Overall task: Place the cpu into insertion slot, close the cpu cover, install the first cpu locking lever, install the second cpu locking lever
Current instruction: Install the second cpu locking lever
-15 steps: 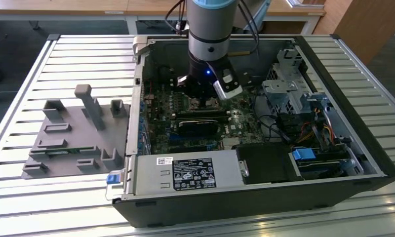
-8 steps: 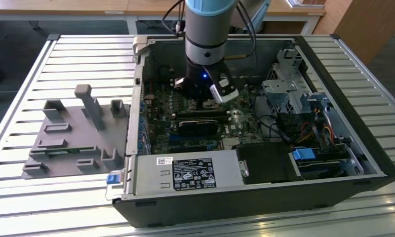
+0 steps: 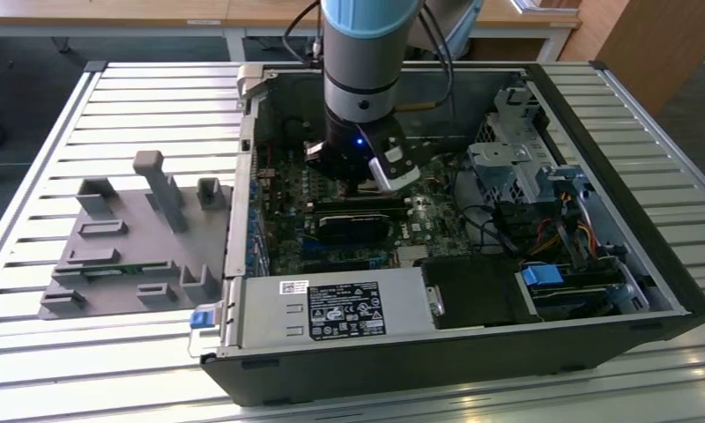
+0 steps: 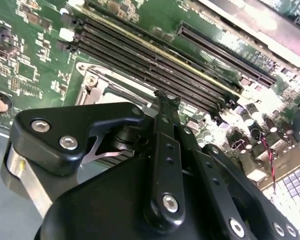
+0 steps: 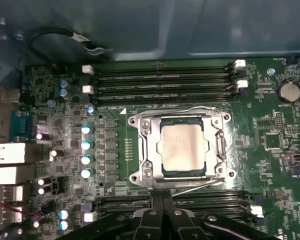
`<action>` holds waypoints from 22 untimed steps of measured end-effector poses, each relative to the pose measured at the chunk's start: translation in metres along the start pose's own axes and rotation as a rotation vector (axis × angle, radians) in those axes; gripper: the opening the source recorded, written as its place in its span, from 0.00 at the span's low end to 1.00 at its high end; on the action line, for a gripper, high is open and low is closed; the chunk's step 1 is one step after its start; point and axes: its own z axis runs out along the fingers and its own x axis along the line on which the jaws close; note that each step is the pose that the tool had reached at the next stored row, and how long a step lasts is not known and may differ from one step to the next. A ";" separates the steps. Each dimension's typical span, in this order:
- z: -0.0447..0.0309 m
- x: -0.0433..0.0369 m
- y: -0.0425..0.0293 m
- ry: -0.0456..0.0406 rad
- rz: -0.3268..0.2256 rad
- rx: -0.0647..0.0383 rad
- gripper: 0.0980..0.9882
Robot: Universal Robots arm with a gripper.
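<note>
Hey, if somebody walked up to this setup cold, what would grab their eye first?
Probably the robot arm reaching down into the open computer case on the slatted table. In the first wrist view, the cpu sits in the insertion slot with the cpu cover down around it, between the long memory slots.

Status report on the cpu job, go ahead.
Tool down inside the case, beside the slot, nothing seen in it. Cpu seated, cover down over it. Memory slots close on both sides.

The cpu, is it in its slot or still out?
In. In the first wrist view the cpu lies flat in the insertion slot, with the cpu cover closed around it.
</note>
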 end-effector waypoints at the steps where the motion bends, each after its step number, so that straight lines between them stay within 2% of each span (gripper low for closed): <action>1: 0.0003 0.0012 -0.0003 0.0004 -0.001 -0.005 0.01; 10: 0.0091 0.0036 -0.0033 0.0035 -0.008 -0.034 0.01; 14: 0.0090 0.0035 -0.0073 0.0042 -0.008 -0.047 0.01; 22: 0.0074 0.0059 -0.0172 0.0051 -0.007 -0.064 0.01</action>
